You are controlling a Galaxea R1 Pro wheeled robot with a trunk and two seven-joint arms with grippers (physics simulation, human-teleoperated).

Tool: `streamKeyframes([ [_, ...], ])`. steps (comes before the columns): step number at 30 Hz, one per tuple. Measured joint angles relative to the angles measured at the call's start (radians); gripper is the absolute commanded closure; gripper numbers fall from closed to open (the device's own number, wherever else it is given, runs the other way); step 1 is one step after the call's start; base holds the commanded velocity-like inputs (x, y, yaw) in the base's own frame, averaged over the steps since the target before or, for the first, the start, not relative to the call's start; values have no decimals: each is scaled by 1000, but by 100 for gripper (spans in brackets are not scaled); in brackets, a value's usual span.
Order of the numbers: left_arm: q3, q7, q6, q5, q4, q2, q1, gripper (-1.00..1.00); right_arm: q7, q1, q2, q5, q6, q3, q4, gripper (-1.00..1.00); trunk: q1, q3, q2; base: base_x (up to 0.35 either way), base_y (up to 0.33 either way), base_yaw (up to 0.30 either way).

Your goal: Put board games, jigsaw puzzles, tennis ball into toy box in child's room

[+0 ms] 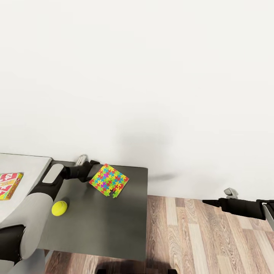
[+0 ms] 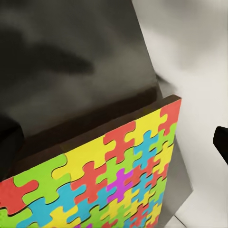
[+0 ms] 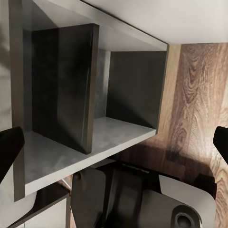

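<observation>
The white wall (image 1: pixel 137 76) takes up most of the head view, above a wood-plank floor (image 1: pixel 198 236). The counter (image 1: pixel 114 232) has a dark grey wing in front and a light grey wing (image 1: pixel 23 163) at the left. On the dark wing lies a jigsaw puzzle (image 1: pixel 109 180), turned like a diamond with one corner towards the wall; in the left wrist view its near edge appears raised off the dark top (image 2: pixel 109 175). The left arm reaches forward over the counter, its left hand (image 1: pixel 90 166) open at the puzzle's left corner. A board game (image 1: pixel 9 185) lies flat on the light wing, cut off by the frame edge. The tennis ball (image 1: pixel 59 208) rests on the dark wing, beside the left forearm. The right arm is held out level above the floor, pointing left; its right hand (image 1: pixel 210 202) shows spread fingertips (image 3: pixel 10 154) in the wrist view.
</observation>
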Motion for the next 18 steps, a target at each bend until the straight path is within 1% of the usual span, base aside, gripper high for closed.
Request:
streamKeyframes([
  [3,-2,17,0,12,-3,-11,0,-100,0,0,0,0,0,0,0,-100,0,0,0,0,0,0],
  [7,-3,27,1,19,-3,-30,0,-100,0,0,0,0,0,0,0,-100,0,0,0,0,0,0],
  [8,-3,27,2,18,-3,-31,0,-100,0,0,0,0,0,0,1,-100,0,0,0,0,0,0],
  [15,-6,36,4,17,-6,-74,-3,-100,0,0,0,0,0,0,1,-100,0,0,0,0,0,0],
  [18,-6,37,4,18,-14,-89,-4,-100,0,0,0,0,0,0,1,-100,0,0,0,0,0,0],
])
